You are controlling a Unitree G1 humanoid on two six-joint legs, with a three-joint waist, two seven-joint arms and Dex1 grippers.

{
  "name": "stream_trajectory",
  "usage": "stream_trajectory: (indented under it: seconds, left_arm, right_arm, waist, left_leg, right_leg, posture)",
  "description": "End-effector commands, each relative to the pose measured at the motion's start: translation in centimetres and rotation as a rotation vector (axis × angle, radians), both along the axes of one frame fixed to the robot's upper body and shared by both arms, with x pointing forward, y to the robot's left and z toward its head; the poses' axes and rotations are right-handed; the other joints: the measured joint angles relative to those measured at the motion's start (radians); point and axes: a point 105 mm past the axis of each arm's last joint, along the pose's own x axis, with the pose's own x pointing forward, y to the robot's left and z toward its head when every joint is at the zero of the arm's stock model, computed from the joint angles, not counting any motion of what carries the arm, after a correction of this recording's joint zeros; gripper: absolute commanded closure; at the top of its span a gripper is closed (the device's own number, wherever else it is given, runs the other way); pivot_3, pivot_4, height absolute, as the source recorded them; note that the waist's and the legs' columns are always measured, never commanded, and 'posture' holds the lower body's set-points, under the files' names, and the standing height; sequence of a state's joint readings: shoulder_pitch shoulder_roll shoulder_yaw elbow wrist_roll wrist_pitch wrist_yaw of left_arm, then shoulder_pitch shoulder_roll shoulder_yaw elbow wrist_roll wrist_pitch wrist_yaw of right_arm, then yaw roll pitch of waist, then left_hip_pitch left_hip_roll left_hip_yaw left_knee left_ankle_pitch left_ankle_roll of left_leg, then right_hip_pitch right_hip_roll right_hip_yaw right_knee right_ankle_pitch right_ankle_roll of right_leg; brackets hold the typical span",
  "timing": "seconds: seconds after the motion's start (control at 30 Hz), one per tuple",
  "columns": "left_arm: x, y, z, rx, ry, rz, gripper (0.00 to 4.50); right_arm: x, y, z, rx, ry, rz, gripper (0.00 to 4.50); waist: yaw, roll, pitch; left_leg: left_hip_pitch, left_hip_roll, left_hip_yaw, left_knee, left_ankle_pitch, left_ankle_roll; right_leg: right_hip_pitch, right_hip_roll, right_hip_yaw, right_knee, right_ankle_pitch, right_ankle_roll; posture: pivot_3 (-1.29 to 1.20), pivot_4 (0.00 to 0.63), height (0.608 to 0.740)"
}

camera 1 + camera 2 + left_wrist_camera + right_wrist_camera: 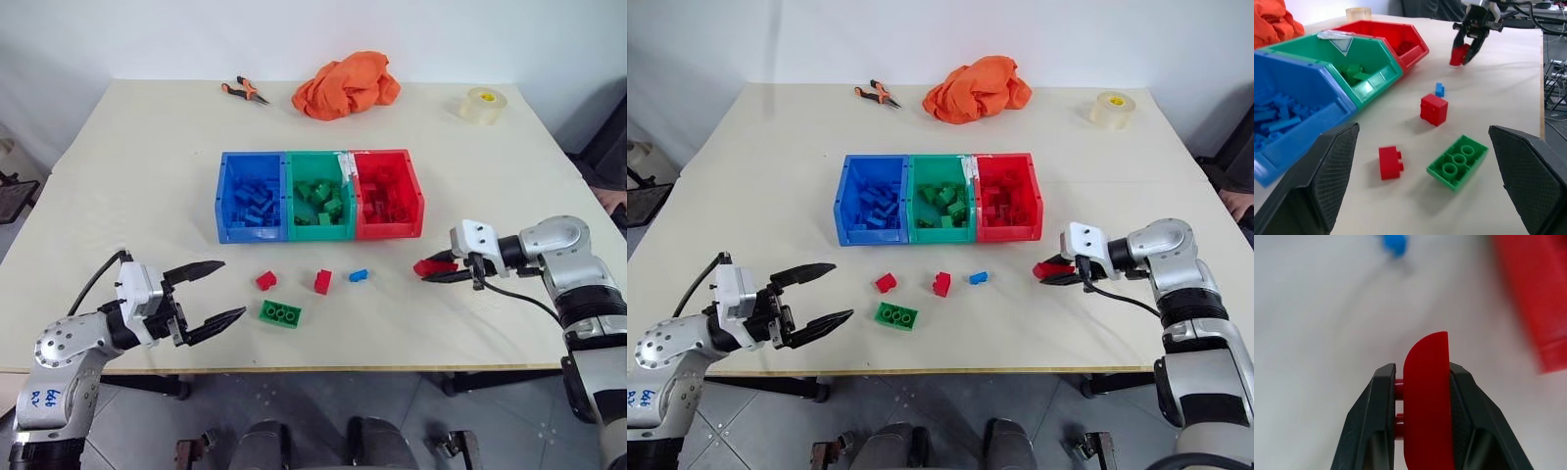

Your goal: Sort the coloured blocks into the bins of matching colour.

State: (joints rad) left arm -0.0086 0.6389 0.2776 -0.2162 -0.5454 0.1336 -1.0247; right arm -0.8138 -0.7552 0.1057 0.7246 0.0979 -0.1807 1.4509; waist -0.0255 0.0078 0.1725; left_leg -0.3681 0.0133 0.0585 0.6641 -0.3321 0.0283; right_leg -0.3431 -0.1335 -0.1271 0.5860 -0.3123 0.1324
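We see the three bins joined in a row at the middle of the surface point(118, 147): the blue bin point(252, 197) toward the left edge, the green bin point(318, 195) in the centre, and the red bin point(388, 193) toward the right edge. Each bin holds blocks of its own colour.

Four loose blocks lie between the bins and the near edge. A small red block point(265, 281) lies in front of the blue bin. A green block point(280, 313) lies upside down just beside it, closer to the near edge. A second red block point(322, 282) lies in front of the green bin. A small blue block point(358, 275) lies in front of the red bin.

The right gripper point(437, 268) sits in front of the red bin's right corner, above the surface. Its jaws are closed on a red piece point(1428, 406) with a rounded end; the right wrist view shows the piece clamped between the two black fingers point(1376, 426).

The left gripper point(217, 292) sits near the near left corner of the surface, pointing toward the loose blocks. Its jaws stand wide apart and hold nothing.

Along the far edge we see pliers point(244, 91), a crumpled orange cloth point(346, 85) and a roll of tape point(483, 105).
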Motion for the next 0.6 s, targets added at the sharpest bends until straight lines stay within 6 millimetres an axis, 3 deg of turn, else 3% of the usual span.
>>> stream_trajectory:
  seconds: [0.03,0.2,0.33,0.43,0.6]
  left_arm:
    - [0.2,-0.4,0.4,-0.006,-0.032,-0.025,0.0]
    - [0.9,-0.7,0.6,-0.01,-0.044,-0.034,0.0]
    - [1.2,-1.0,0.7,-0.014,-0.054,-0.04,0.0]
    - [1.6,-1.3,0.8,-0.016,-0.069,-0.045,0.0]
    - [1.7,-1.3,1.2,-0.019,-0.086,-0.046,0.0]
  right_arm:
    - [0.7,1.4,4.9,0.16,-0.126,-0.041,3.56]
    - [2.7,3.5,8.8,0.303,-0.21,-0.106,3.56]
    - [5.5,4.7,9.4,0.314,-0.257,-0.198,3.56]
    - [7.4,5.0,8.3,0.276,-0.279,-0.292,2.55]
    - [7.6,5.2,8.2,0.257,-0.304,-0.278,0.89]
  waist:
    - [0.0,0.0,0.0]
    - [-0.002,0.0,0.0]
    - [-0.005,0.0,0.0]
    - [-0.001,-0.001,0.0]
    - [-0.003,0.0,0.0]
  left_leg:
    - [0.0,0.0,0.0,0.0,0.0,0.0]
    - [0.0,0.0,0.0,0.0,0.0,0.0]
    - [0.0,0.0,0.002,-0.001,0.0,0.0]
    - [0.0,-0.001,0.002,-0.001,0.0,0.0]
    - [-0.002,-0.002,0.0,-0.001,0.0,0.0]
  right_leg:
    - [0.0,0.0,0.0,0.0,0.0,0.0]
    - [-0.001,0.0,-0.001,0.002,0.0,0.0]
    - [-0.004,0.001,-0.002,0.004,0.0,0.0]
    - [-0.004,0.001,-0.002,0.006,0.0,0.0]
    - [-0.004,0.0,-0.002,0.005,0.0,0.0]
  posture:
    - [0.0,0.15,0.74]
    - [0.0,0.15,0.74]
    - [0.0,0.15,0.74]
    - [0.0,0.15,0.74]
    - [0.0,0.15,0.74]
